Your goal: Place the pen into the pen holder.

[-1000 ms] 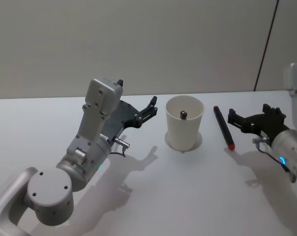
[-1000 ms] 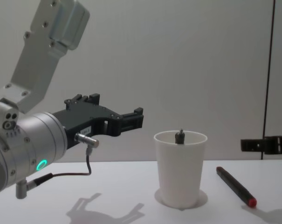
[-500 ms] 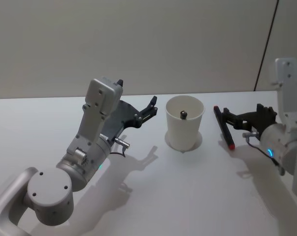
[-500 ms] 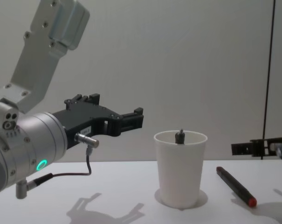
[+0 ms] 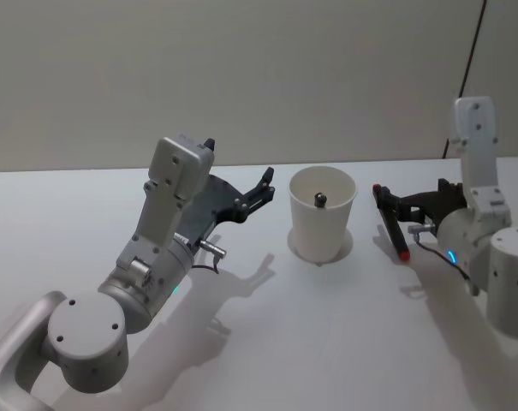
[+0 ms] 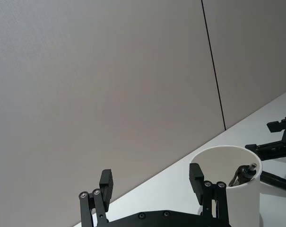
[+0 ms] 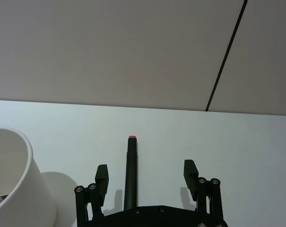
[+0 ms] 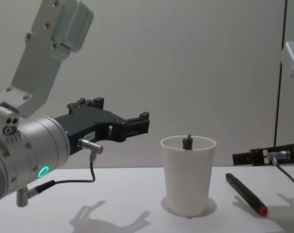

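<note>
Pen holder [image 5: 322,227] holds a dark pen [image 5: 320,199]; red-tipped pen [image 5: 390,223] lies beside it.

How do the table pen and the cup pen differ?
The table pen lies flat right of the cup; cup pen stands inside it. Table pen shows whole, red-tipped; cup pen shows just its dark top. Open right pincer hangs over the table pen; left pincer hangs left of the cup. Both look dark.

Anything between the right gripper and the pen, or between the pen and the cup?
Nothing visible. The pen lies just ahead of and below the open right gripper, with bare table between it and the cup. The cup already holds another pen at its near rim, leaving most of the opening free.
</note>
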`<act>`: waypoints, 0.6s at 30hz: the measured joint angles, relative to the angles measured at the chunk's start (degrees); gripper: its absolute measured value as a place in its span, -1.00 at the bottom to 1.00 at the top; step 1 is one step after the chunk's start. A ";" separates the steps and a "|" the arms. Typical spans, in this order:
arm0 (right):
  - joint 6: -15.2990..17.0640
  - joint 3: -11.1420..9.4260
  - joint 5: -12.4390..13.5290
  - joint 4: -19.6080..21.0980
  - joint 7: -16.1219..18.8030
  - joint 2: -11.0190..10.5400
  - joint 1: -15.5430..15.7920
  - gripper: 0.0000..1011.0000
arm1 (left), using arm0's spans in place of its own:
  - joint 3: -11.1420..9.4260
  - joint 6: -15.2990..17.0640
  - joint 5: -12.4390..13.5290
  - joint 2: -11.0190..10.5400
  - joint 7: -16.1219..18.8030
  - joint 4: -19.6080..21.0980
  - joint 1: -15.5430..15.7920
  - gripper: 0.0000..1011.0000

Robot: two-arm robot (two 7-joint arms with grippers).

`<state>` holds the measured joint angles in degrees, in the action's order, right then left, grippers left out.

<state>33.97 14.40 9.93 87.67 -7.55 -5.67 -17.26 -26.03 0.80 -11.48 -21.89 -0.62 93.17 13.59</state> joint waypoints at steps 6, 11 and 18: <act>0.41 0.16 -0.63 -2.00 -0.70 0.96 -1.17 0.98 | 0.00 0.00 0.00 0.00 0.00 0.00 0.00 0.98; 1.03 0.23 -0.89 -3.49 -1.21 1.76 -2.06 0.98 | 0.00 0.00 0.00 0.00 0.00 0.00 0.00 0.98; 2.12 0.27 -0.94 -4.77 -1.60 2.57 -2.91 0.98 | 0.00 0.00 0.00 0.00 0.00 0.00 0.00 0.98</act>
<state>36.09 14.67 8.99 82.90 -9.14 -3.10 -20.17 -26.03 0.80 -11.48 -21.89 -0.63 93.17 13.59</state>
